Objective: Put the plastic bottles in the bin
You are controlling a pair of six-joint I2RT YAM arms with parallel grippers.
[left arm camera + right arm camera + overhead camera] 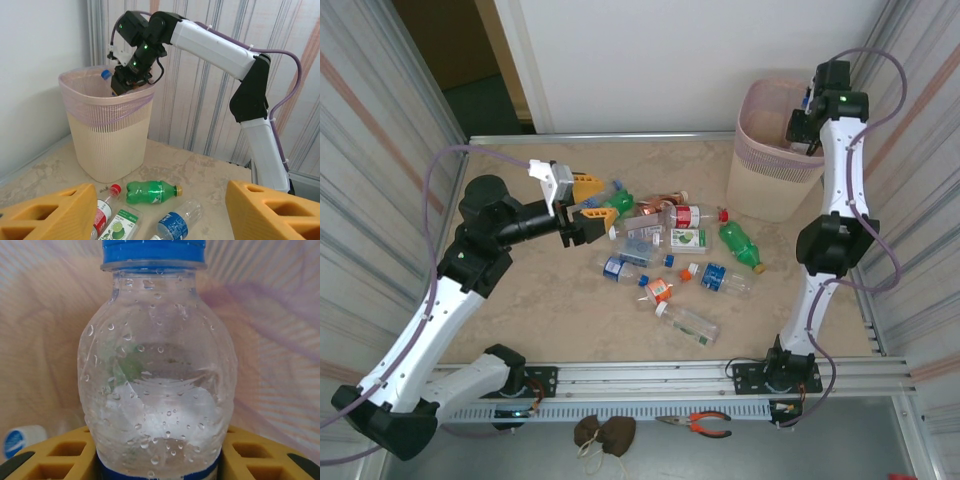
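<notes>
R claw [121, 84] grips blue-cap bottle [157, 390] | bin [107, 145] mouth just below claw | best: open wide, drop straight in | L claw [588, 205] open, empty

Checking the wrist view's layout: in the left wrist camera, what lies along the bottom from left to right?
Yellow finger at the left edge → red-capped bottle → green bottle → yellow finger at the right edge.
</notes>
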